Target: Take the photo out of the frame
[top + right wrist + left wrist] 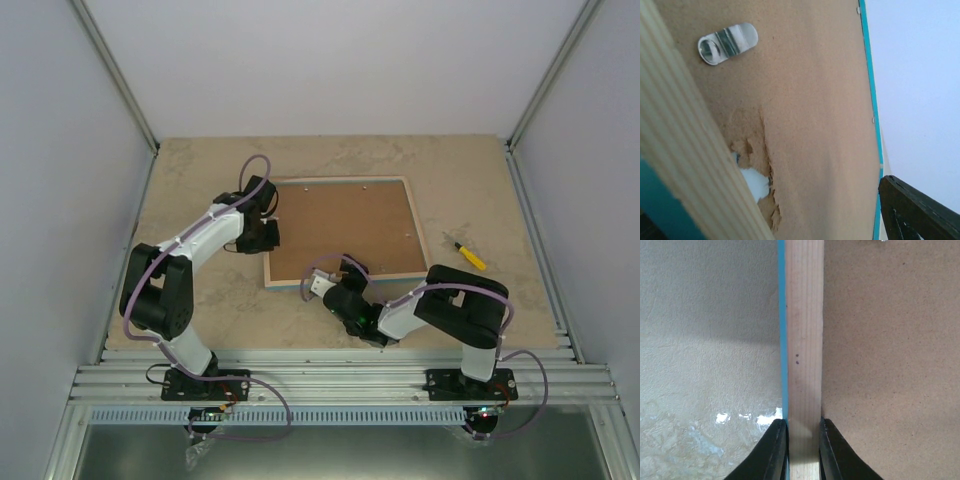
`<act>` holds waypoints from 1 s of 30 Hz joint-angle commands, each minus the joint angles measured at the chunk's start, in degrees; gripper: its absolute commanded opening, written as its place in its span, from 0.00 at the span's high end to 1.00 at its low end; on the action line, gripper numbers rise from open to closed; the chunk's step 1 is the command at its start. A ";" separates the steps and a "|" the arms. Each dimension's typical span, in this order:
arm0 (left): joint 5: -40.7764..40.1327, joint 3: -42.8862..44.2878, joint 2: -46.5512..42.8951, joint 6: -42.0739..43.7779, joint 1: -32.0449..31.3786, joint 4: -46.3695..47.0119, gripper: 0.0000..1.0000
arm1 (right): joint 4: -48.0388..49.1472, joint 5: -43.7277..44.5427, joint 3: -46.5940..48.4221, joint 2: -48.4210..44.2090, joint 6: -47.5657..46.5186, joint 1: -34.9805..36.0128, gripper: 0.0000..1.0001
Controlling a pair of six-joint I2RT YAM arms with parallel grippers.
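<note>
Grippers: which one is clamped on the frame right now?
The left gripper: its fingers pinch the frame's wood rim on the left side. The right gripper hovers open by the near edge.

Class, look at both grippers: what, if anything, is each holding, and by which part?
The left gripper clamps the frame by its left wooden rim; the right gripper is open, holding nothing.

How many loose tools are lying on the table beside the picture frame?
1: a yellow-handled tool lies on the table, right of the frame and apart from it. Others could be hidden.
</note>
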 commanded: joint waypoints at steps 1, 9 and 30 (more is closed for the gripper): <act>1.81 3.27 -0.57 2.19 0.12 -0.42 1.00 | 9.84 2.08 -1.21 3.19 -7.32 0.13 0.17; 1.43 5.55 1.20 3.10 0.59 -1.92 1.00 | 15.65 1.91 -1.65 4.70 -13.73 -0.01 0.34; 2.82 11.93 0.71 1.25 6.05 -2.10 0.62 | 3.67 0.67 2.31 -9.91 -14.15 0.30 0.97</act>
